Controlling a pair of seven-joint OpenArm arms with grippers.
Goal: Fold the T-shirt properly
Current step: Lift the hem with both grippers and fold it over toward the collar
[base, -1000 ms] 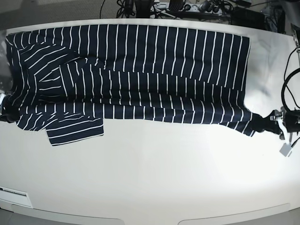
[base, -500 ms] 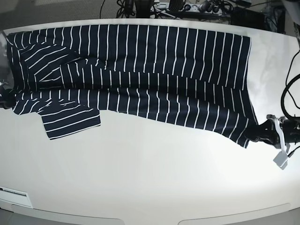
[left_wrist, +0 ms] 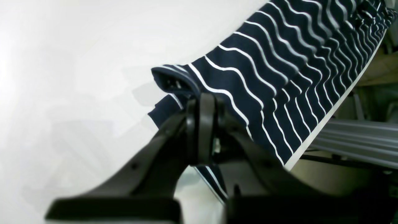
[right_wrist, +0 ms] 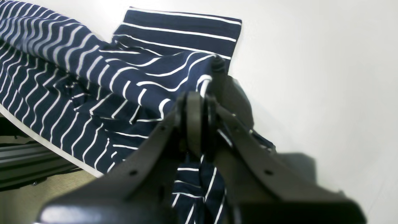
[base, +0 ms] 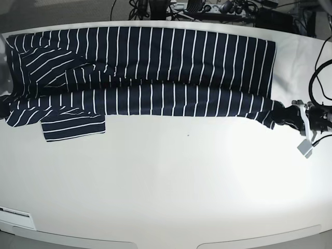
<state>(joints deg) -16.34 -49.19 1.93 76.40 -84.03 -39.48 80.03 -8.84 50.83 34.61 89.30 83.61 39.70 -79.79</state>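
One T-shirt [base: 155, 67] lies stretched across the white table [base: 171, 187]. Two grippers: left gripper [base: 280, 115] and right gripper [right_wrist: 199, 102] each pinch a shirt corner. Cables [base: 319, 78] lie nearby.

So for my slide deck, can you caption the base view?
Both grippers, left gripper and right gripper, pinch opposite ends of the striped T-shirt stretched across the white table.

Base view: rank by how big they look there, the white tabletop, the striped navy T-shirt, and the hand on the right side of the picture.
Largest to smallest in the base view:
1. White tabletop, filling most of the picture.
2. Dark navy cloth T-shirt with thin white stripes, spread across the far part.
3. Black left hand, shut on the shirt's corner, by far the smallest.
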